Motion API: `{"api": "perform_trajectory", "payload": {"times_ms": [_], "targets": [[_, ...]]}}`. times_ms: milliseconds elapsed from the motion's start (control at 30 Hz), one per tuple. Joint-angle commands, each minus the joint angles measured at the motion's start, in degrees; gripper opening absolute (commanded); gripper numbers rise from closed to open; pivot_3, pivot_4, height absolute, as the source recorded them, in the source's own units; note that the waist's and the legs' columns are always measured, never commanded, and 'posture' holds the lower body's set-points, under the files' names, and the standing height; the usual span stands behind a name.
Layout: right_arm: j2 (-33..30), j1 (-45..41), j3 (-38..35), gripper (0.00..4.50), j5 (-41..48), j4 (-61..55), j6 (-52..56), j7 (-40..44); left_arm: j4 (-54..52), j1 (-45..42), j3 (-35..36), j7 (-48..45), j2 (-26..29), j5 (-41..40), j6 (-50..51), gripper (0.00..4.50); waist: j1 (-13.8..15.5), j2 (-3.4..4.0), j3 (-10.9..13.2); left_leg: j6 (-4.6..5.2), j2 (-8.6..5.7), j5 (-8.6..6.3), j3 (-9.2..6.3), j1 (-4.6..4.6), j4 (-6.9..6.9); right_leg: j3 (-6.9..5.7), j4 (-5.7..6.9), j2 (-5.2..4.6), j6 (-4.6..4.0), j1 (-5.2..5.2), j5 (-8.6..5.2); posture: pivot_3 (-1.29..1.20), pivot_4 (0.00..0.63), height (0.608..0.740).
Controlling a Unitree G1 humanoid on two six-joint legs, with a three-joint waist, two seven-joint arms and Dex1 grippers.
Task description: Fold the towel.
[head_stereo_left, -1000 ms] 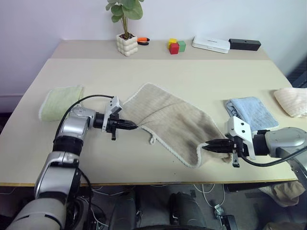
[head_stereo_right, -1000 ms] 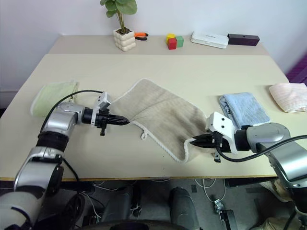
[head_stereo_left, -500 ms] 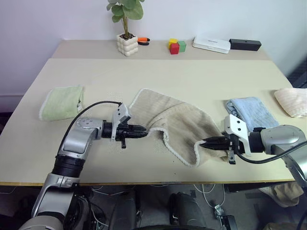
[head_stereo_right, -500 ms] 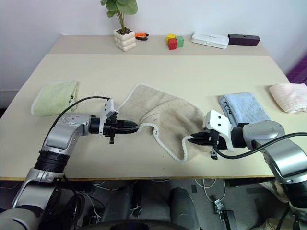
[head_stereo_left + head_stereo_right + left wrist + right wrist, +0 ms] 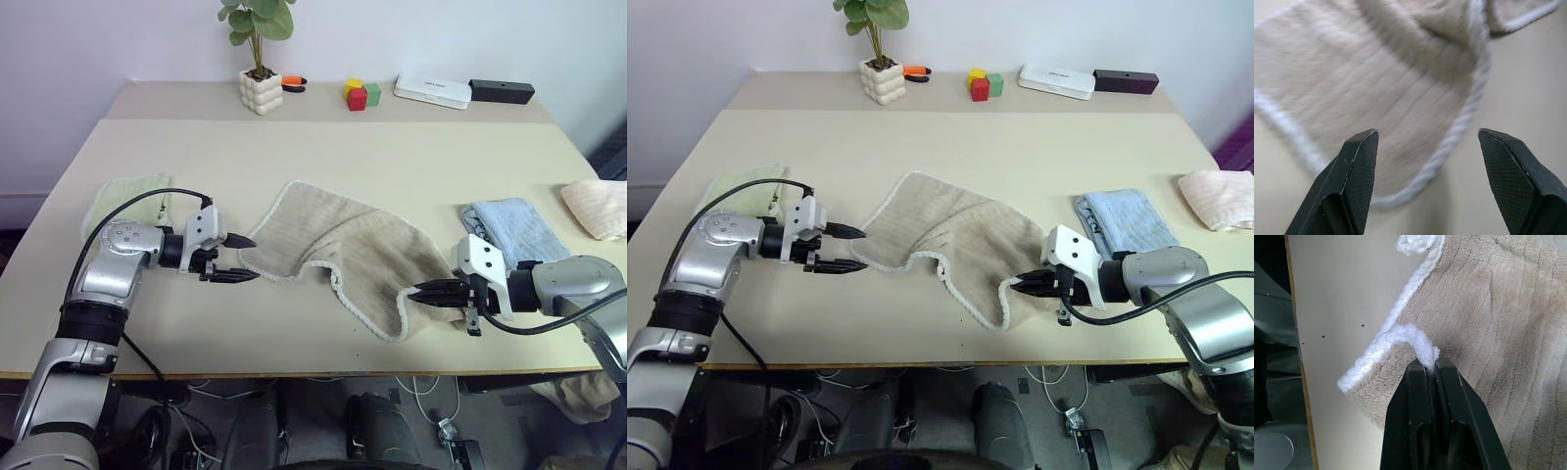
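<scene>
Left gripper [image 5: 238,258] hangs spread and empty just off my towel's [image 5: 362,250] near corner; right gripper [image 5: 415,292] is pinched on its white edging. Towel lies rumpled mid-table [image 5: 313,157]. Green towel [image 5: 122,201] left, blue towel [image 5: 514,230] right, plant [image 5: 259,49], blocks [image 5: 360,94], probably a router [image 5: 431,90] by the wall.

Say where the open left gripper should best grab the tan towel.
Probably the rounded white-edged corner of the towel just ahead of the left gripper, coming in low from the towel's left side: that edge lies flat between the open fingers, unpinned.
</scene>
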Motion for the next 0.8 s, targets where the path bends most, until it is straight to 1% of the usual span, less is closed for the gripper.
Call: {"api": "perform_trajectory", "payload": {"times_ms": [33, 100, 300, 400, 467, 500, 533, 567, 600, 700, 733, 800], "targets": [[0.2, -0.6, -0.7, 0.00, 0.2, -1.2, -0.4, 0.1, 7.1, -2.2, -1.4, -0.3, 2.0, 4.2, -8.8, 3.29, 0.0, 0.00, 0.0, 0.00, 0.00, 0.00, 0.01, 0.00, 0.00, 0.00, 0.00, 0.00, 0.00, -0.01, 0.00, 0.00, 0.150, 0.735], [0.2, -0.7, -0.6, 0.00, 0.2, -1.1, -0.5, 0.2, 11.1, -3.6, -1.3, -0.3, 0.6, 4.0, -10.3, 3.29, 0.0, 0.00, 0.0, 0.00, 0.00, 0.00, 0.07, -0.01, -0.01, -0.01, 0.01, 0.00, 0.04, -0.04, 0.02, 0.00, 0.150, 0.735], [0.0, -0.7, -0.7, 0.00, 0.3, -1.3, -0.1, 0.3, 18.4, -5.5, -2.5, -1.1, -2.9, 4.9, -13.8, 3.29, 0.2, 0.01, 0.0, 0.01, -0.03, -0.01, 0.16, -0.02, 0.02, -0.04, 0.02, -0.07, 0.04, 0.01, 0.02, 0.00, 0.150, 0.735], [0.0, -0.8, -0.8, 0.00, 0.2, -1.2, -0.1, 0.3, 23.5, -8.5, -2.7, 0.9, -5.3, 6.2, -12.1, 3.29, 0.4, 0.01, 0.0, 0.02, -0.05, -0.01, 0.15, -0.02, 0.03, -0.07, 0.02, -0.08, 0.06, 0.04, 0.03, 0.00, 0.150, 0.735], [0.1, -1.1, -0.7, 0.00, 0.2, -1.3, 0.0, 0.2, 26.7, -9.9, -4.3, 0.7, -6.6, 8.1, -11.2, 3.29, 0.7, 0.01, 0.0, 0.02, -0.06, -0.01, 0.13, 0.00, 0.05, -0.11, 0.01, -0.08, 0.06, 0.10, 0.03, 0.00, 0.150, 0.735], [0.1, -1.1, -0.7, 0.00, 0.2, -1.4, 0.1, 0.2, 27.9, -10.3, -4.9, 0.4, -7.1, 8.9, -10.7, 2.79, 0.8, 0.02, 0.0, 0.03, -0.06, -0.01, 0.13, 0.01, 0.07, -0.11, 0.01, -0.08, 0.06, 0.12, 0.03, 0.00, 0.150, 0.735], [0.1, -1.1, -0.8, 0.00, 0.2, -1.5, 0.1, 0.1, 28.6, -10.4, -5.6, 0.2, -7.3, 9.6, -10.8, 2.54, 1.0, 0.03, 0.0, 0.03, -0.06, -0.01, 0.13, 0.03, 0.07, -0.11, 0.01, -0.08, 0.06, 0.13, 0.03, 0.00, 0.150, 0.735], [0.1, -1.1, -0.9, 0.00, 0.3, -1.6, 0.2, 0.1, 28.8, -10.4, -5.9, -0.2, -7.4, 10.0, -11.3, 2.11, 1.2, 0.05, 0.0, 0.03, -0.06, -0.01, 0.13, 0.04, 0.08, -0.10, 0.01, -0.09, 0.05, 0.14, 0.02, 0.00, 0.150, 0.735], [0.0, -1.0, -0.9, 0.00, 0.3, -1.7, 0.2, 0.1, 28.8, -10.4, -6.1, -0.7, -7.5, 10.0, -11.5, 1.56, 1.3, 0.06, 0.0, 0.03, -0.06, -0.01, 0.13, 0.06, 0.08, -0.10, 0.01, -0.09, 0.04, 0.14, 0.02, 0.00, 0.150, 0.735], [-0.1, -0.5, -1.5, 0.00, 0.4, -2.0, 0.5, -0.3, 28.5, -10.5, -5.7, -2.1, -8.0, 9.1, -10.0, 0.19, 1.4, 0.11, -0.1, 0.03, -0.05, -0.01, 0.11, 0.09, 0.08, -0.11, 0.02, -0.09, -0.03, 0.16, -0.02, 0.00, 0.150, 0.735], [-0.1, -0.4, -1.6, 0.00, 0.4, -2.1, 0.5, -0.4, 28.4, -10.5, -5.5, -2.5, -7.9, 8.8, -9.3, 0.08, 1.4, 0.12, -0.1, 0.03, -0.05, -0.01, 0.10, 0.09, 0.08, -0.10, 0.02, -0.09, -0.04, 0.16, -0.03, 0.00, 0.150, 0.735], [0.1, -0.3, -1.7, 0.00, 0.3, -2.1, 0.5, -0.9, 27.7, -10.3, -4.9, -3.4, -7.4, 8.0, -9.0, 0.08, 1.4, 0.14, -0.1, 0.04, -0.05, -0.02, 0.08, 0.09, 0.07, -0.10, 0.01, -0.09, -0.04, 0.16, -0.03, 0.00, 0.150, 0.735]]}}
